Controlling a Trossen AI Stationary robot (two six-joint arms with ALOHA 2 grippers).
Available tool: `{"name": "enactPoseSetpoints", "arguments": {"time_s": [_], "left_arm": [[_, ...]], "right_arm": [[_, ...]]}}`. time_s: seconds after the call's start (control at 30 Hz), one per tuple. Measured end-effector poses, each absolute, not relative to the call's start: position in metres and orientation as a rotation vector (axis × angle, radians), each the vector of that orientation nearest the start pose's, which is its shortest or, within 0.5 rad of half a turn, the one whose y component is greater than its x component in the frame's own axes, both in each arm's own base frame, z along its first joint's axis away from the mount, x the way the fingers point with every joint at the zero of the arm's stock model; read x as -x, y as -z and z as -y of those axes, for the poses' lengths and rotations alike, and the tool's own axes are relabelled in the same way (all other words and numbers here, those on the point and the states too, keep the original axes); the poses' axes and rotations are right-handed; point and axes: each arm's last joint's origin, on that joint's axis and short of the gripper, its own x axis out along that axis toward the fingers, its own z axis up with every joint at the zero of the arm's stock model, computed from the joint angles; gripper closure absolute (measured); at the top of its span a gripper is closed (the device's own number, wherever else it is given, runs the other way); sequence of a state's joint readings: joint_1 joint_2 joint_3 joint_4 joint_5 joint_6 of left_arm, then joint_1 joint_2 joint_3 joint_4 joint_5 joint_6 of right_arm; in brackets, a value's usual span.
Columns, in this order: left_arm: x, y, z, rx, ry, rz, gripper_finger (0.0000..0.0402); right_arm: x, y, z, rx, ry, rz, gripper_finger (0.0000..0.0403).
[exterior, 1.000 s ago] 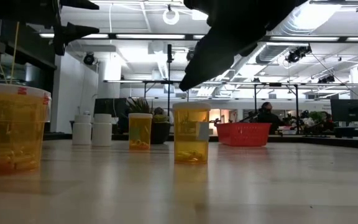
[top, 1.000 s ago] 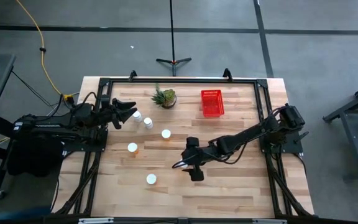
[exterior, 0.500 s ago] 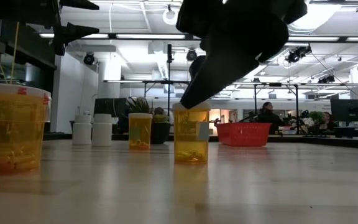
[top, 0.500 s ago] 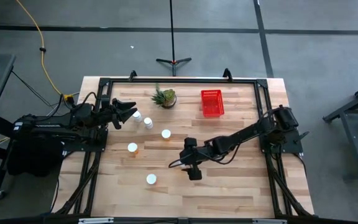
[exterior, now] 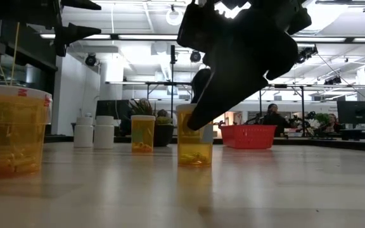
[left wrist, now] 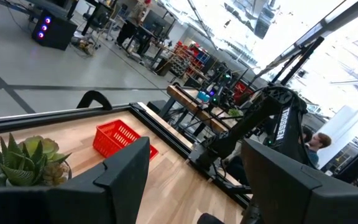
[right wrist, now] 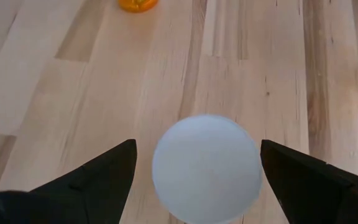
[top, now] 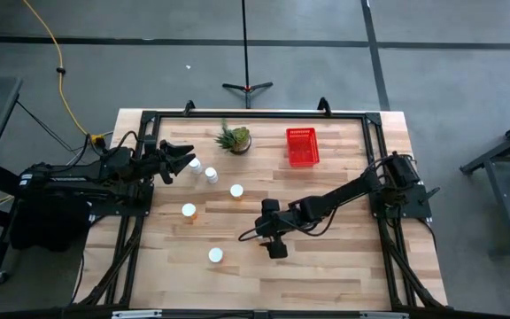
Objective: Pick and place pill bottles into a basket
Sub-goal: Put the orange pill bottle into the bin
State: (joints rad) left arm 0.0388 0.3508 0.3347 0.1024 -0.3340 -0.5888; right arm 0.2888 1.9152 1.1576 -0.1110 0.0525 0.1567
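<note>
On the wooden desk [top: 326, 266] in the high view, five white-capped pill bottles [top: 189, 210] are showing, well apart from the red basket [top: 302, 146] sitting near the far edge, beside a small potted plant [top: 235, 138]. The right gripper [top: 253, 234] is reaching across the middle of the desk, while the left gripper [top: 187, 158] is waiting at the left edge, just beside two bottles.

In the low view, the right gripper [exterior: 198, 120] is hanging directly over an orange bottle [exterior: 194, 136], its dark body partly blocking the cap. Another bottle [exterior: 11, 130] is looming large close to the camera, and three more are standing farther back near the plant [exterior: 151, 109]. The basket [exterior: 249, 136] is showing behind, with a person seated in the room beyond.

In the left wrist view, that arm's fingers [left wrist: 126, 171] are standing apart and holding nothing; the plant [left wrist: 23, 158], basket [left wrist: 120, 138] and the other arm are showing past them.

In the right wrist view, the fingers [right wrist: 104, 174] are spread wide on either side of a white cap [right wrist: 206, 167], not touching it, something the overhead picture is hiding.
</note>
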Motion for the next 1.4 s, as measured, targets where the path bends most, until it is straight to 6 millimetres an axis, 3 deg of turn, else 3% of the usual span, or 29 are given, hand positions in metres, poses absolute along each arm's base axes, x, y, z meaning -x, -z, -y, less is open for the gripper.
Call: {"name": "enactPoseSetpoints", "arguments": {"time_s": [0.7, 1.4], "left_arm": [[-0.1123, -0.2585, -0.0139, 0.595, -0.336, 0.193, 0.0112], [-0.1125, -0.2584, -0.0135, 0.594, -0.326, 0.189, 0.0112]], "right_arm": [[-0.3762, -0.1478, -0.1097, -0.004, -0.143, -0.883, 0.0084], [-0.3761, -0.1474, -0.1096, -0.001, -0.144, -0.885, 0.0145]]}}
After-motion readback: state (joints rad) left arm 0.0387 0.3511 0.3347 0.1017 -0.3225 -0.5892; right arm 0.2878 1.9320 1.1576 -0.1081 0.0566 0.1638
